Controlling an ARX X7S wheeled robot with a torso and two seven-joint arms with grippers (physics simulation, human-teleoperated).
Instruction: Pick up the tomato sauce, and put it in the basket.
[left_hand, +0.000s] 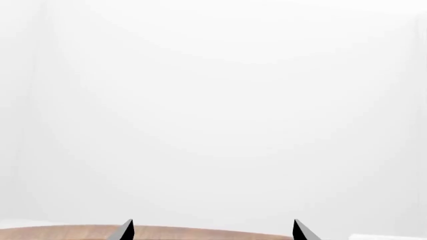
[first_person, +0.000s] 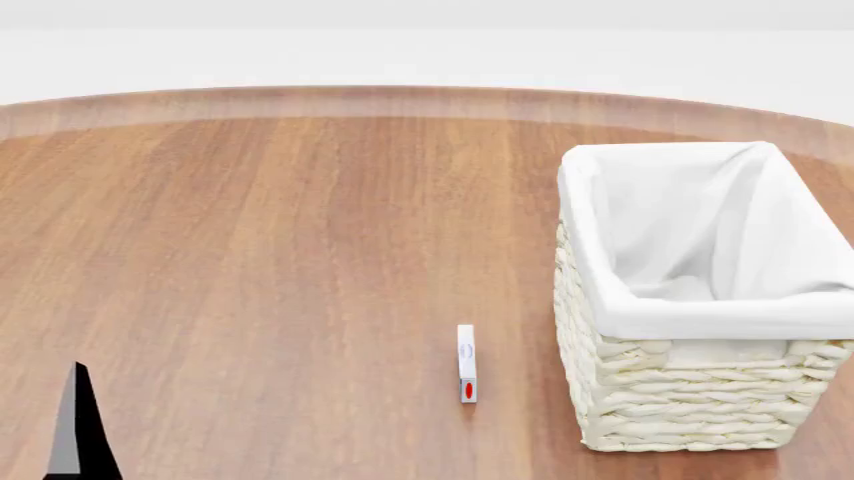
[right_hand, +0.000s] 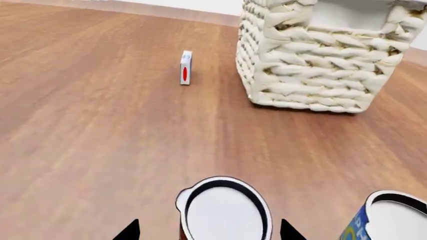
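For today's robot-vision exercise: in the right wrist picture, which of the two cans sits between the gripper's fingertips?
The tomato sauce, the can with the plain silvery top, lies between the right gripper tips. The blue-and-yellow can stands off to one side, outside them.

Right gripper (right_hand: 210, 231) fingertips spread, straddling tomato sauce (right_hand: 224, 210); blue-yellow can (right_hand: 387, 217) beside it; basket (right_hand: 320, 65) and small white box (right_hand: 185, 67) far.

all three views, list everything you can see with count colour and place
table: 1, brown wood, under everything
basket: 1, cream wicker with white lining, table's right side in head view
small box: 1, white with red spot, just left of the basket
can: 1, silvery top with dark rim, between the right tool's tips
blue can: 1, blue and yellow, beside that can
left tool: 1, black tips apart, holding nothing
right tool: 1, black tips apart around the can
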